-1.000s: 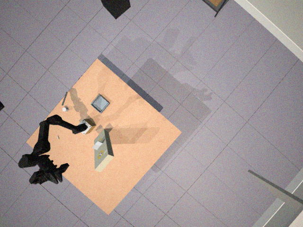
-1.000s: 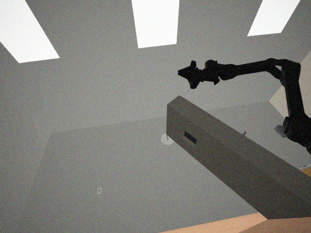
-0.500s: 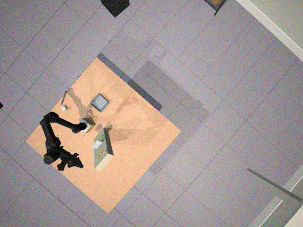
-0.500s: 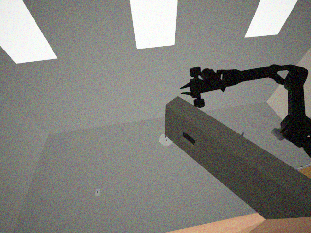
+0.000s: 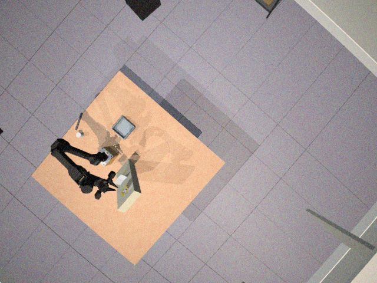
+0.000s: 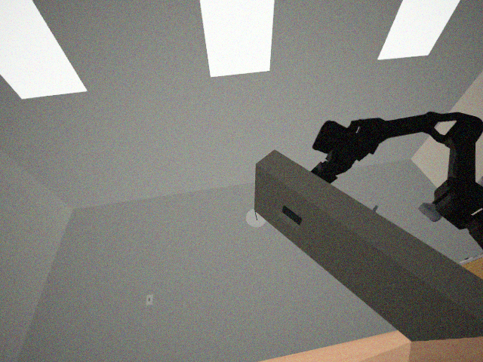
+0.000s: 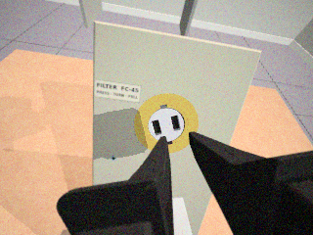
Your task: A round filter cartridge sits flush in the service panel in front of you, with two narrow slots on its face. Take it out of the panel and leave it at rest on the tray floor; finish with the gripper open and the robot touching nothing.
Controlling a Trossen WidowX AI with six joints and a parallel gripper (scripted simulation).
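The round white filter cartridge (image 7: 166,133) (image 5: 124,190) sits in the service panel (image 7: 210,73) (image 5: 121,199) (image 6: 351,241), inside a yellow ring. Its two dark slots stand side by side and nearly upright in the wrist view. My gripper (image 7: 177,139) (image 5: 116,188) is slightly open, with a narrow empty gap between its fingertips. It is in front of the panel face, and its tips show just below and to the right of the cartridge in the wrist view. Contact cannot be told. In the exterior view the panel hides the fingertips. The tray (image 5: 123,127) is empty, up and left of the panel in the top view.
A white block (image 5: 121,178) (image 7: 182,215) is at the panel's face, beside the ring. A label (image 7: 117,91) is left of the ring in the wrist view. A box (image 5: 112,155) stands by the arm's base. A white cylinder (image 5: 79,134) and a dark bar (image 5: 78,121) are near the table's left edge.
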